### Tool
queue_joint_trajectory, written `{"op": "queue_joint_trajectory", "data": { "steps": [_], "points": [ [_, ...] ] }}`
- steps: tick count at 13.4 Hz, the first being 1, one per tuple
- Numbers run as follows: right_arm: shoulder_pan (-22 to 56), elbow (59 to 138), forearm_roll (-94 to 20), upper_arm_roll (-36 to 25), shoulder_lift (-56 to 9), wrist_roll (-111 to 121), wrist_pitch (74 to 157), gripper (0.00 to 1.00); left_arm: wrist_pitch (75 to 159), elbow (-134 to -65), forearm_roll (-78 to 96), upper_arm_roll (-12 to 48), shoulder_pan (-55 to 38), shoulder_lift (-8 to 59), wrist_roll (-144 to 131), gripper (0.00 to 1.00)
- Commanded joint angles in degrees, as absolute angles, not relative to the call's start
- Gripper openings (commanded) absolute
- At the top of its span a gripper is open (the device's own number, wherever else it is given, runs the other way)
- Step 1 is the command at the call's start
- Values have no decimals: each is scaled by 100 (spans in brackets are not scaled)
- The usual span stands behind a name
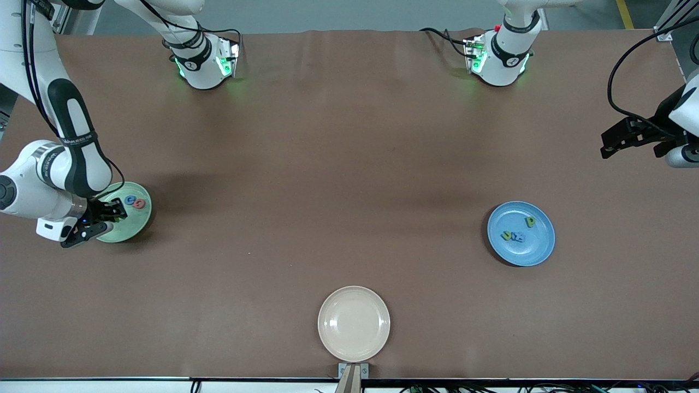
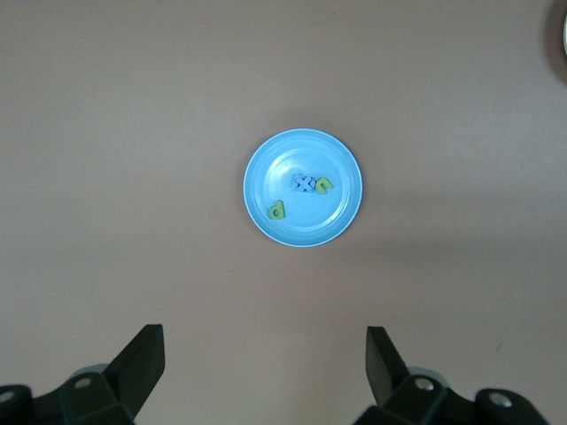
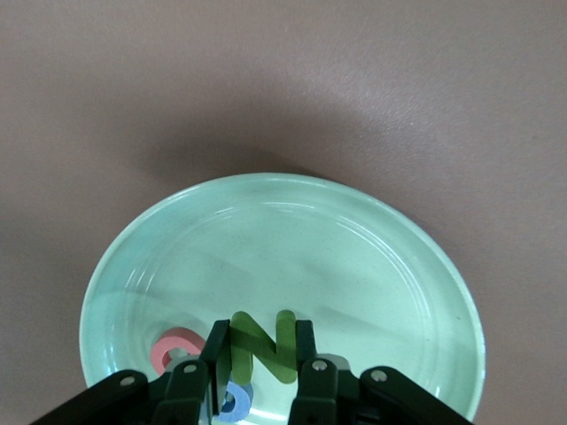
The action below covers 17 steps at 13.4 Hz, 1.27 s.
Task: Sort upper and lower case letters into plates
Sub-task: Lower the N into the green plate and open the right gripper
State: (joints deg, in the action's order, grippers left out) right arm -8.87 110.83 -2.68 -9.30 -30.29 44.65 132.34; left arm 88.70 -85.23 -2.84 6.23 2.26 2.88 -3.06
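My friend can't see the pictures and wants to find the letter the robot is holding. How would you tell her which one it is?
Find the pale green plate at the right arm's end of the table. The right gripper hangs over it, shut on the green N. The red letter and blue letter lie flat in the plate; only the N is dark green and pinched between the fingers.

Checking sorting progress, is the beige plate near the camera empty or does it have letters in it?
Empty. The front view shows the beige plate with a bare cream surface; the letters lie only in the green plate and blue plate.
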Motion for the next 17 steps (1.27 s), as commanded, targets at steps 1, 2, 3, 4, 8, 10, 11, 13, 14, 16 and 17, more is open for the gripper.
{"op": "queue_joint_trajectory", "data": {
  "steps": [1, 2, 3, 4, 8, 10, 11, 13, 14, 16, 17],
  "points": [
    [-1011, 11101, -299, -844, -3164, 4526, 13307, 19, 8772, -8543, -185, 624, 246, 185, -193, 100],
    [-1054, 11101, -308, -835, -3181, 4526, 13307, 21, 8780, -8543, -185, 624, 246, 193, -202, 100],
    [-1055, 11101, -308, -826, -3199, 4526, 13298, 28, 8780, -8526, -185, 624, 246, 202, -202, 100],
    [-1037, 11083, -308, -835, -3191, 4526, 13272, 58, 8780, -8517, -185, 624, 246, 211, -211, 100],
    [-1020, 11039, -334, -826, -2806, 4404, 12870, 99, 8780, -8438, -229, 615, 264, 229, -193, 100],
    [-888, 11039, -448, -809, -2349, 3513, 12343, 100, 8780, -8429, -255, 606, 255, 229, -202, 100],
    [-688, 11039, -448, -817, -2103, 2915, 12070, 100, 8772, -8446, -255, 606, 255, 229, -202, 100],
    [-327, 11065, -457, -817, -1690, 1807, 11613, 100, 8763, -8446, -255, 606, 264, 229, -185, 100],
    [-90, 11074, -457, -817, -1461, 1280, 11419, 100, 8763, -8411, -264, 606, 255, 220, -228, 100],
    [218, 11100, -457, -817, -1092, 575, 11155, 100, 8763, -8341, -272, 615, 255, 220, -211, 100],
    [307, 11092, -448, -817, -916, 362, 11058, 100, 8763, -8341, -272, 615, 255, 228, -211, 100]
  ]
}}
